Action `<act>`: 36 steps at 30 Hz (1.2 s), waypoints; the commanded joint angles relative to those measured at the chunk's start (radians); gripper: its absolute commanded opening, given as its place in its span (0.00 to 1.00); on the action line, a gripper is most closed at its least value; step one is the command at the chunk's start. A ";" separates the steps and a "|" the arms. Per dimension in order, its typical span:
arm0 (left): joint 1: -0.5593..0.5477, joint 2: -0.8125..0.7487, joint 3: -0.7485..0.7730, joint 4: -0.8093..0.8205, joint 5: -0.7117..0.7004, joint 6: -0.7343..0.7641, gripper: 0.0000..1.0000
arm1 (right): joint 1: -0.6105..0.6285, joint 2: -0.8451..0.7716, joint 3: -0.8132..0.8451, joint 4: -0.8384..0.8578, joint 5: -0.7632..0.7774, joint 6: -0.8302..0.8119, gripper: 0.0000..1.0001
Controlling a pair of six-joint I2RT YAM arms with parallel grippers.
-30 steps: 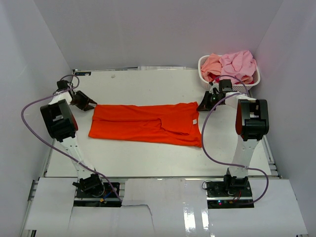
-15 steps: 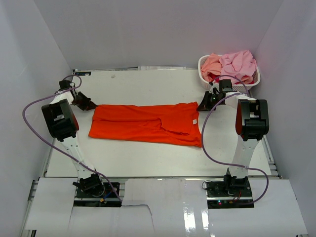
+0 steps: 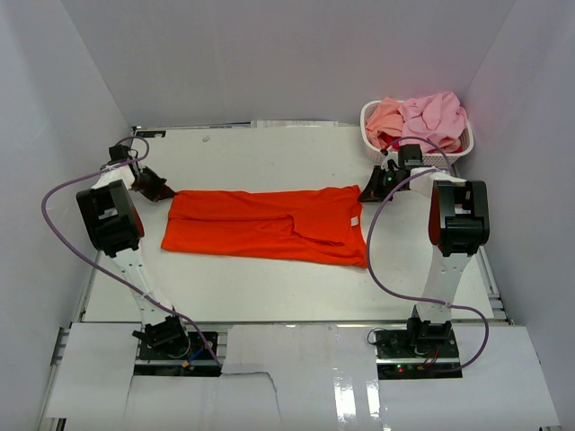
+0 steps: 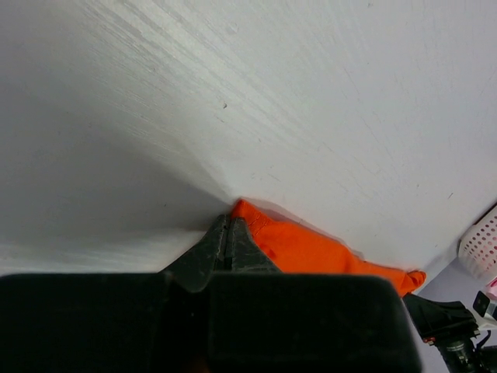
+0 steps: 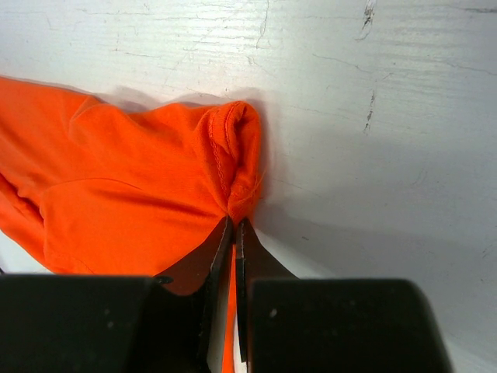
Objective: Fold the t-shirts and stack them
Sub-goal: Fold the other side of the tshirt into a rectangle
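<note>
The orange shirt (image 3: pixel 269 224) lies folded into a long strip across the middle of the table (image 3: pixel 269 153). The left gripper (image 3: pixel 162 190) has its jaws pressed together on the strip's far-left corner. The right gripper (image 3: pixel 370 192) pinches the far-right corner, with cloth bunched at its tips. Pink shirts (image 3: pixel 427 117) are heaped in the basket (image 3: pixel 370 115) at the table's far-right corner.

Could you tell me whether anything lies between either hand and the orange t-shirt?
Nothing visible does: the left hand and the right hand are each shut on a corner at opposite ends of the orange t-shirt.
</note>
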 commanded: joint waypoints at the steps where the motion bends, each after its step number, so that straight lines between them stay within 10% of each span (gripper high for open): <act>1: -0.005 0.009 0.030 -0.016 -0.058 -0.002 0.00 | -0.007 -0.007 0.005 -0.003 0.036 0.010 0.08; 22: 0.007 -0.008 -0.002 0.001 -0.066 -0.016 0.00 | -0.016 -0.042 -0.078 0.040 0.116 0.083 0.09; 24: 0.007 -0.008 0.000 0.001 -0.063 -0.014 0.00 | -0.016 -0.044 -0.073 0.040 0.128 0.077 0.34; 29: 0.009 -0.006 -0.003 0.004 -0.052 -0.014 0.00 | -0.016 -0.064 -0.024 0.005 0.154 0.049 0.60; 36: 0.007 -0.009 -0.005 0.008 -0.049 -0.013 0.00 | -0.016 -0.044 0.099 -0.075 0.182 0.021 0.62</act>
